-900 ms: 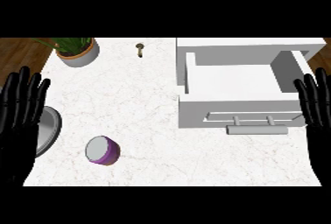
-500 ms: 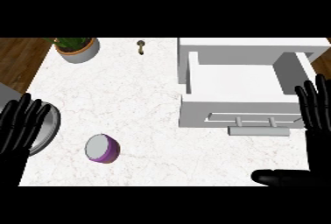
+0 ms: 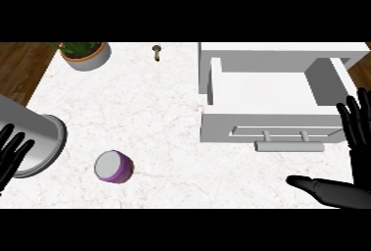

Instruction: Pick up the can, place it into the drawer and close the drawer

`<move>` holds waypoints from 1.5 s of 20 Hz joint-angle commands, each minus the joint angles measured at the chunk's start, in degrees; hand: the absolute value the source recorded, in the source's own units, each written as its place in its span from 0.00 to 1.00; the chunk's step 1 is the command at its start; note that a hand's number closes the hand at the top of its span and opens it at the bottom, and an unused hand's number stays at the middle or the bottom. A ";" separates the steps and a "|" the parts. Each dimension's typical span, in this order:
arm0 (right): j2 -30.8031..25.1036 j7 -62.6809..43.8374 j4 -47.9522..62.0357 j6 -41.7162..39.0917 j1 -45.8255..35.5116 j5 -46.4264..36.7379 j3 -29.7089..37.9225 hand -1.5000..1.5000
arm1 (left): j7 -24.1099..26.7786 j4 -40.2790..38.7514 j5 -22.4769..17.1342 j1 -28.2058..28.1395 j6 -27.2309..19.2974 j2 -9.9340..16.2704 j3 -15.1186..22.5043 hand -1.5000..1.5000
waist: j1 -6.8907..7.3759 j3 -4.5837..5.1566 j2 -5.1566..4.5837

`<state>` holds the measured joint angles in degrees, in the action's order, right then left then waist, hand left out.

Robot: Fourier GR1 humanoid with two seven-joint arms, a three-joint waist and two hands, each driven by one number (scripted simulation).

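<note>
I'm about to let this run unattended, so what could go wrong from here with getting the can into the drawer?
1. The purple can appears to lie on its side, so it might roll when a hand touches it.
2. It sits near the grey container, which could crowd the left hand as it reaches.
3. The open drawer lies across the counter, beside the right hand, so the carry is long and the can may clip the front wall.

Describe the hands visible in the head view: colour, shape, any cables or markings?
Both hands are plain glossy black, with long slender fingers. The left hand shows at the view's left edge; the right hand at the right edge. A black rounded part, tapering to a blunt tip, also enters at the lower right; what it belongs to is unclear. No cables, markings or grey forearm sections show.
</note>
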<state>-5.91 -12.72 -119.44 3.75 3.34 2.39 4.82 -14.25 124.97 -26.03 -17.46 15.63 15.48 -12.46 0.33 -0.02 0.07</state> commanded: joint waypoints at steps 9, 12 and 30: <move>-0.26 3.41 0.32 -3.96 3.47 2.62 3.50 0.00 | -2.37 -0.61 6.88 0.61 1.74 -6.93 3.23 0.00 | -0.28 0.01 -0.03; 0.71 5.21 -1.81 -5.06 7.73 2.94 3.71 0.00 | -0.92 -2.45 11.47 0.67 2.11 -8.63 5.46 0.00 | -0.42 0.01 -0.02; -0.06 5.39 0.58 -7.02 4.99 3.90 8.05 0.00 | 26.32 -30.11 30.14 -1.41 1.05 -14.32 7.87 0.00 | -0.26 0.02 -0.07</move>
<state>-5.55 -9.70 -122.92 -2.53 9.89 5.85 10.86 6.72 99.60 0.87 -18.04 18.20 2.59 -5.27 -0.04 0.02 0.04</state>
